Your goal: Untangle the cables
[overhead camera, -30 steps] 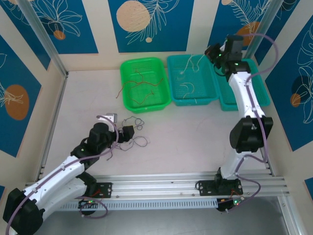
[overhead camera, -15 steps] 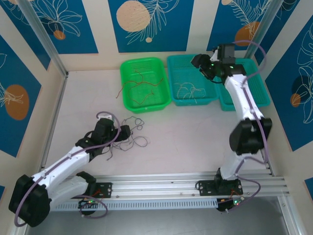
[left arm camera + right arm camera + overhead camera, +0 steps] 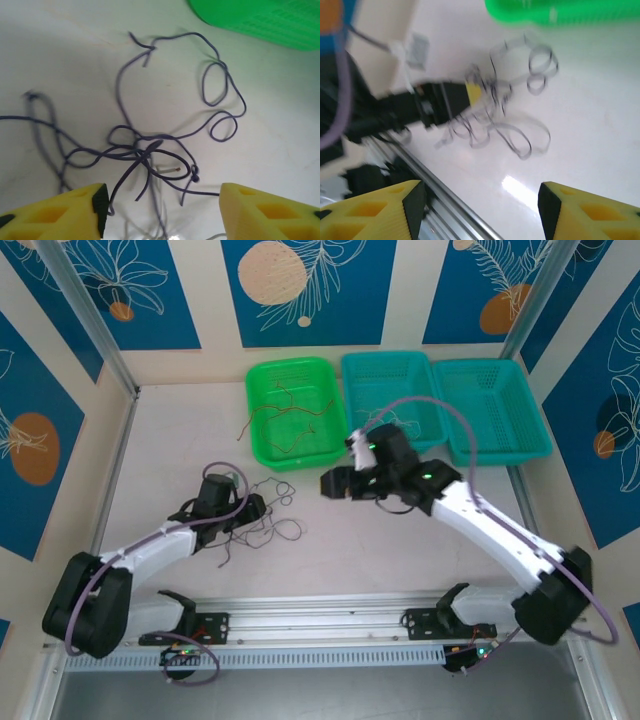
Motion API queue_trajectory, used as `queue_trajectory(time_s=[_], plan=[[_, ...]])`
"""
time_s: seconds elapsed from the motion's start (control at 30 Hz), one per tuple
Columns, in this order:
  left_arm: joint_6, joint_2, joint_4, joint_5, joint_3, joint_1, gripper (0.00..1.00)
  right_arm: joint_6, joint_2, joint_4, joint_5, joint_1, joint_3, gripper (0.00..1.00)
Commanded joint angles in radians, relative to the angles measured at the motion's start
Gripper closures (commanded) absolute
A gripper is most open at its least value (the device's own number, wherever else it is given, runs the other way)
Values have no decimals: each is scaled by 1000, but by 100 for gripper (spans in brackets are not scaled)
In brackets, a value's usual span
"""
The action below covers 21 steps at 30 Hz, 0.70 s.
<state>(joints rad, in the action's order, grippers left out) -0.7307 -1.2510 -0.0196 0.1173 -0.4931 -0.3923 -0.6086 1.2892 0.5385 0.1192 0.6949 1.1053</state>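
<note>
On the white tabletop (image 3: 380, 540), just before the green plastic mesh basket (image 3: 300, 461), lies a tangle of thin dark purple cables (image 3: 270, 518). The left wrist view shows the left gripper (image 3: 162, 205) spread wide over its knot. Overhead, the right gripper (image 3: 330, 483), also gaping and empty, hovers nearby, and red-orange wires (image 3: 290, 418) lie in the basket.

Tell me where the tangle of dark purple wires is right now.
From above, the dark purple tangle lies on the table left of centre, in front of the green basket, right at the tips of the left end effector.
</note>
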Motion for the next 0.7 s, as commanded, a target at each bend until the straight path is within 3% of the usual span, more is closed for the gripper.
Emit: queue_trajectory(time_s=[0.0,0.1,0.23,0.3,0.53,0.67], plan=[[-12,-68,-77,143,-25,9,46,32,121,0,-53,71,10,38],[15,-130,-66,152,-30,9,61,61,237,-4,-92,80,18,42],[23,-167,-70,148,-12,9,86,90,341,-35,-119,59,-1,58],[39,-167,-62,134,-4,9,99,139,386,-58,-98,77,3,59],[104,-179,-91,100,24,9,100,310,524,-64,49,78,51,60],[108,-185,-101,100,25,9,100,331,530,-81,51,87,27,56]])
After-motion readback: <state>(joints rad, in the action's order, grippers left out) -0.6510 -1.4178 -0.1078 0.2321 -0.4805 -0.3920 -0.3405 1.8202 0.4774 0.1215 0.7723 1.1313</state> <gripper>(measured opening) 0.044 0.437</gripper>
